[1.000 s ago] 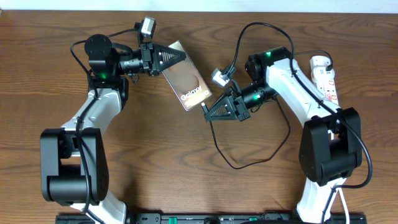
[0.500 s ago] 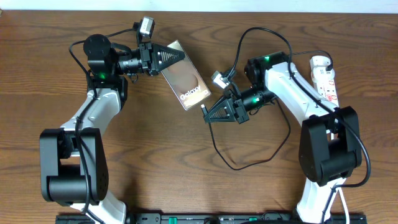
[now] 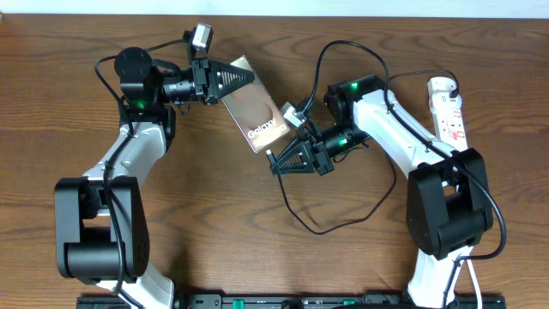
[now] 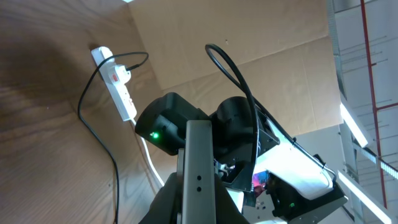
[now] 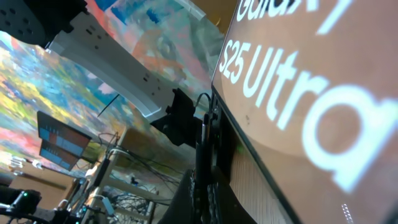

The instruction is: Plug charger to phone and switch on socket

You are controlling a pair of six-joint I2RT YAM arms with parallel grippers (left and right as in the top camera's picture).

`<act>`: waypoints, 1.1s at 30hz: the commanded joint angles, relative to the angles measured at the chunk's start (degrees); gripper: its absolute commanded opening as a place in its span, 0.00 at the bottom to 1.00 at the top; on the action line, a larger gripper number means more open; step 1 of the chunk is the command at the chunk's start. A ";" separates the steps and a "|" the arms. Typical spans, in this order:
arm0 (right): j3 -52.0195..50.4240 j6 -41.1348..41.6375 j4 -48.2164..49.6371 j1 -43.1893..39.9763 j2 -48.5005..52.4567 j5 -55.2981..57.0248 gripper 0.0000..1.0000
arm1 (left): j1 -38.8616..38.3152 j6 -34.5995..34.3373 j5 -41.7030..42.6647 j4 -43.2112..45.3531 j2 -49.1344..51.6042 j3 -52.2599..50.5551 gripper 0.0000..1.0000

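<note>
My left gripper [image 3: 249, 76] is shut on the top end of the phone [image 3: 257, 114], a glossy tan slab with white "Galaxy" lettering, held tilted above the table. In the left wrist view its grey edge [image 4: 198, 174] stands between the fingers. My right gripper [image 3: 276, 160] is shut on the black charger plug [image 5: 202, 155], whose tip sits just below the phone's lower end. The right wrist view shows the "S25 Ultra" lettering [image 5: 280, 87] very close. The black charger cable [image 3: 334, 225] loops over the table. The white socket strip [image 3: 449, 107] lies at the far right.
Another black cable [image 3: 352, 45] arcs above the right arm. The strip shows in the left wrist view [image 4: 115, 81] with a cable by it. Both arm bases stand at the table's front edge.
My right gripper has moved left and slightly down with the charger plug, along the phone's lower end. The left arm and phone have not moved.
</note>
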 commanded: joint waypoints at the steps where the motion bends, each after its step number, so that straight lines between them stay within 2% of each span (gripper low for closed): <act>1: -0.26 -0.46 -0.04 -0.17 0.20 -1.75 0.01 | 0.15 0.35 1.11 0.39 -0.61 1.46 0.07; 33: -0.26 -0.46 0.02 -2.36 0.20 0.07 0.01 | 0.15 -0.98 1.97 0.37 -0.61 1.46 0.08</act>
